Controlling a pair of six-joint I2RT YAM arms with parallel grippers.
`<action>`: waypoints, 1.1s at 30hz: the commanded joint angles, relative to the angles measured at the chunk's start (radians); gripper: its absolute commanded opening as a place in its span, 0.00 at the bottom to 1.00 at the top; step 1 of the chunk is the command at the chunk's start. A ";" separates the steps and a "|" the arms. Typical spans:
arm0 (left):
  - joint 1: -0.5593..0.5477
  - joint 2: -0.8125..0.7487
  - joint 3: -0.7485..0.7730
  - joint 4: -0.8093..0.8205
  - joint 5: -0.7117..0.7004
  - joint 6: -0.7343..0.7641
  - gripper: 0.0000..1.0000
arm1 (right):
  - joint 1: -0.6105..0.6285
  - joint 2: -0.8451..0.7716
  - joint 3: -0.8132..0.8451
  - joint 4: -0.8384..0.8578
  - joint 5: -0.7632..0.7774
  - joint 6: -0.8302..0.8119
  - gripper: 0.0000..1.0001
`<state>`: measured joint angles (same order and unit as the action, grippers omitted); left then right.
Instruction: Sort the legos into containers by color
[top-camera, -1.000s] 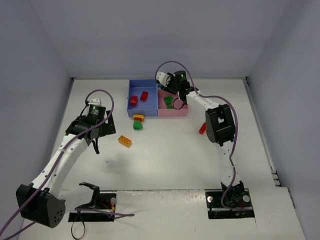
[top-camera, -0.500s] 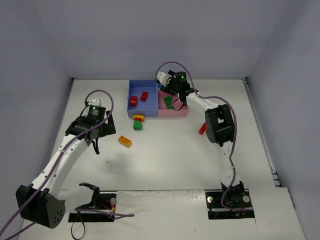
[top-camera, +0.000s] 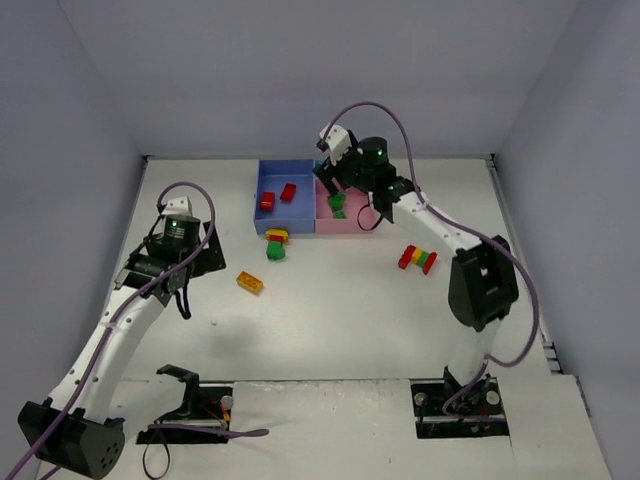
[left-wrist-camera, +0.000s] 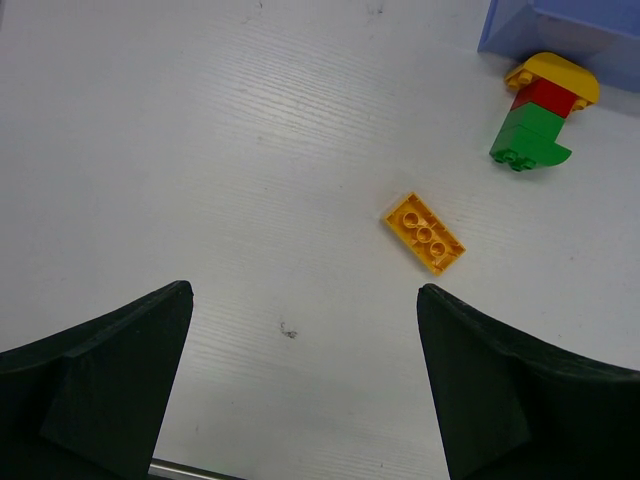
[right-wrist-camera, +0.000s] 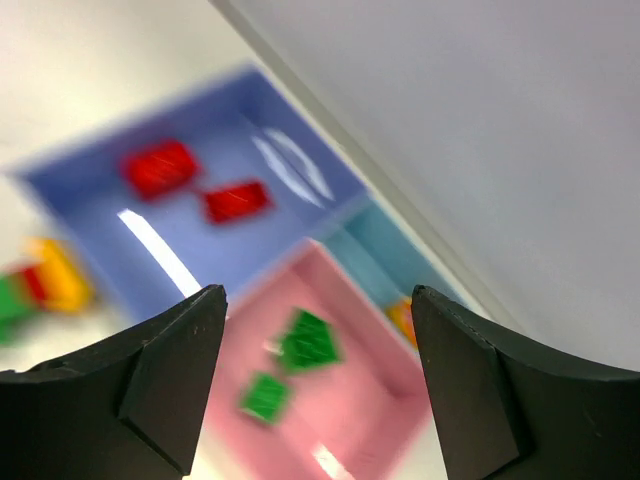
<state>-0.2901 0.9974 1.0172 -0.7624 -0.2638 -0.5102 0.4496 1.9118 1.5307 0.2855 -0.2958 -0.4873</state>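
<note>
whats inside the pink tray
Two green legos lie apart in the pink tray, clear in the right wrist view. From above, the right gripper hangs over the tray's left part and covers some of its floor.

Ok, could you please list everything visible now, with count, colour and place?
blue tray: one, blue, far middle of table
pink tray: one, pink, joined to the blue tray's right
teal tray: one, teal, behind pink tray
red bricks: two, red, in blue tray
green bricks: two, green, in pink tray
orange piece: one, orange, in teal tray, partly hidden
orange brick: one, orange, on table
near stack: one, yellow-red-green, before blue tray
right stack: one, red-yellow-green, on table
left gripper: open, over table
right gripper: open, above pink tray
</note>
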 joint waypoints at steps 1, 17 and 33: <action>0.008 -0.035 0.046 -0.005 -0.023 -0.002 0.87 | 0.119 -0.134 -0.071 0.027 -0.103 0.193 0.71; 0.008 -0.187 0.066 -0.129 -0.026 0.015 0.87 | 0.524 0.070 -0.170 0.103 0.040 0.486 0.76; 0.008 -0.232 0.057 -0.138 -0.017 0.012 0.87 | 0.541 0.250 -0.072 0.133 0.090 0.440 0.50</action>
<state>-0.2874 0.7513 1.0386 -0.9176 -0.2741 -0.5083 0.9844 2.1735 1.4132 0.3588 -0.2138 -0.0296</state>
